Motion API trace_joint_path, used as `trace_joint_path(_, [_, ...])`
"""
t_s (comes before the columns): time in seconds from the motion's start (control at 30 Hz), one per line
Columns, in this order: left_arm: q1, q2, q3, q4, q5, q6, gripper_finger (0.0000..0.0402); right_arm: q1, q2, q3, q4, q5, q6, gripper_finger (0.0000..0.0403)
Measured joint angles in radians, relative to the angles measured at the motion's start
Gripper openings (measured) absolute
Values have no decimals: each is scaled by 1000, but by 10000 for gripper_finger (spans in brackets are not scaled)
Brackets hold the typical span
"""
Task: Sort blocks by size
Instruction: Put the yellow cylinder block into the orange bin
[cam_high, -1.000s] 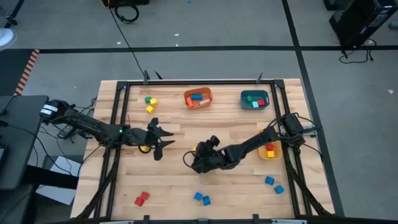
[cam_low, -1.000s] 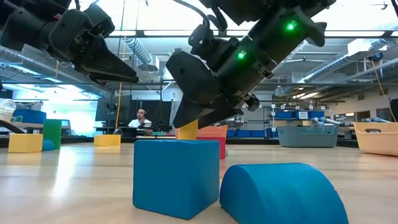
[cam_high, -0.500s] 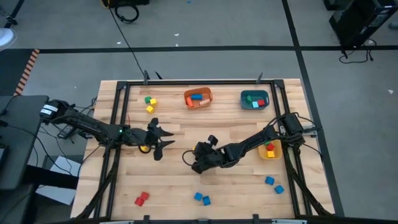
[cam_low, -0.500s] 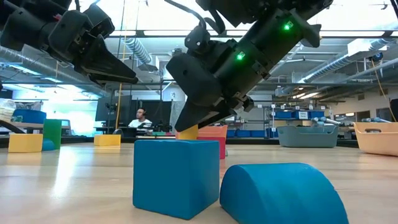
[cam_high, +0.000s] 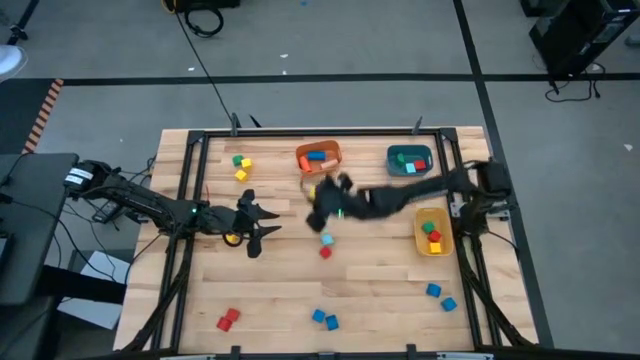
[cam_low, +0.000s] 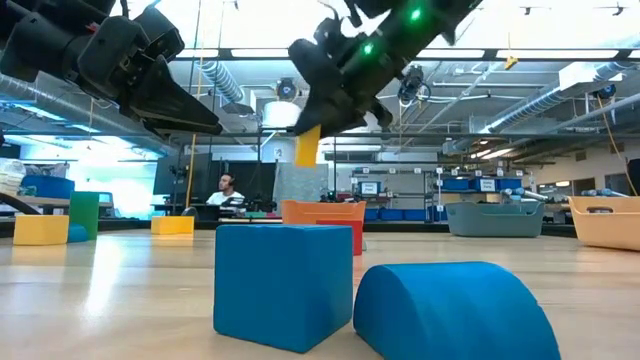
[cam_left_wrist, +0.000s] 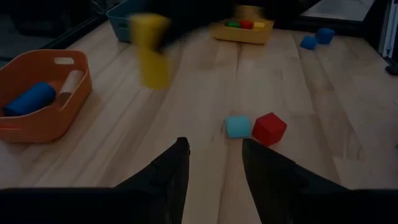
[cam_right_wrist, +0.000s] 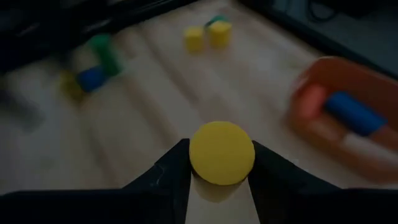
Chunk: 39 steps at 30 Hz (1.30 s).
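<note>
I see the whole wooden table (cam_high: 380, 280) from my high camera, which hangs far above and looks straight down. My low camera sits right at the table top and looks level across it into the room, very near a big blue block (cam_low: 283, 283). My left wrist camera looks forward over the table, down past that arm's two dark fingers (cam_left_wrist: 166, 177). My right wrist camera looks the same way, well above the wood. All four views share the orange bin (cam_high: 319, 158) (cam_low: 322, 211) (cam_left_wrist: 37, 99) (cam_right_wrist: 348, 118).
</note>
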Motion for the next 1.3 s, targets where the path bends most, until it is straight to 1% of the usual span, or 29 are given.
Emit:
trace_joint_path(0.13, [0,0,0,0,0,0,157,-155,-24,1,-15,-94,-46,138])
trace_joint_path(0.2, [0,0,0,0,0,0,157,-233,-23,27,-61,-142,-53,138])
trace_joint_path(0.27, [0,0,0,0,0,0,157,-302,-8,83,-143,-171,-54,138])
trace_joint_path(0.37, [0,0,0,0,0,0,157,-387,29,186,-297,-185,-60,138])
trace_joint_path(0.5, [0,0,0,1,0,0,157,-457,102,311,-462,-239,-52,138])
trace_joint_path(0.7, [0,0,0,0,0,0,157,-478,227,430,-556,-290,-106,138])
trace_joint_path(0.87, [0,0,0,0,0,0,157,-493,326,522,-689,-294,-103,138])
trace_joint_path(1.03, [0,0,0,0,0,0,157,-493,373,569,-725,-288,-127,142])
trace_joint_path(1.07, [0,0,0,0,0,0,157,-493,375,570,-722,-285,-127,153])
trace_joint_path(1.2, [0,0,0,0,0,0,157,-493,367,570,-724,-264,-127,219])
trace_joint_path(1.3, [0,0,0,0,0,0,157,-494,347,570,-725,-256,-127,242])
